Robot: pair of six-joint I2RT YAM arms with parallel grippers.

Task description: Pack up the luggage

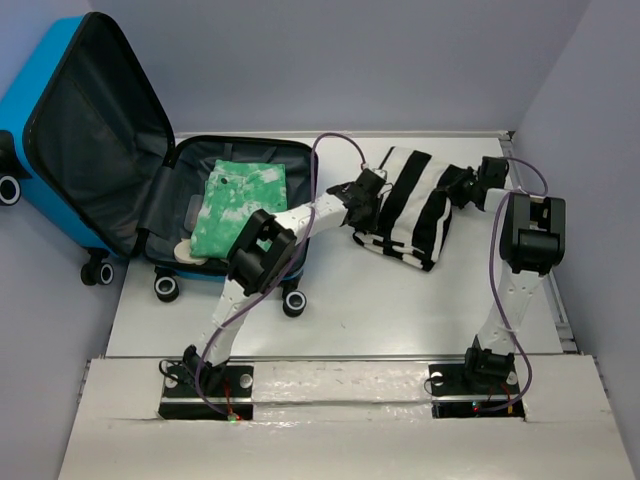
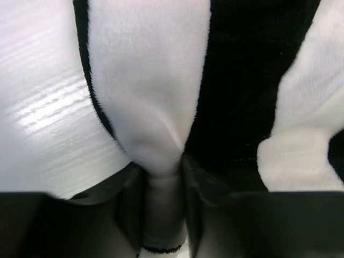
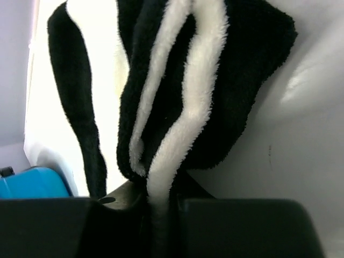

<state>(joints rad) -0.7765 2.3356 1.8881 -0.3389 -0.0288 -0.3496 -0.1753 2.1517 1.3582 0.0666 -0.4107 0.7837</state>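
The white table point(image 1: 400, 310) carried everything. At its left end the luggage point(image 1: 40, 90) lay open, its lower half flat on the table and its lid point(image 1: 100, 130) leaning back toward the left wall, black lining showing. It looked like a stiff hard shell, probably light for its bulk. With its small wheels point(image 1: 166, 288) sticking out from the near end, not under it, it was unlikely to roll if pushed sideways. The lid's rim seemed the sensible place to take hold for closing, since the smooth shell would likely be slippery to pinch.

To the right of the luggage and apart from it, a striped fleece point(image 1: 410, 205) in black and white lay folded on the table. It looked soft, floppy and light, likely to sag and unfold unless carried by two edges. A green cloth point(image 1: 240, 205) already lay inside the lower half.

The left gripper point(image 1: 368, 195) was at the fleece's left edge, and its wrist view showed a white fold clamped between the jaws. The right gripper point(image 1: 462, 185) was at the opposite edge, jaws together on a bunched white stripe.
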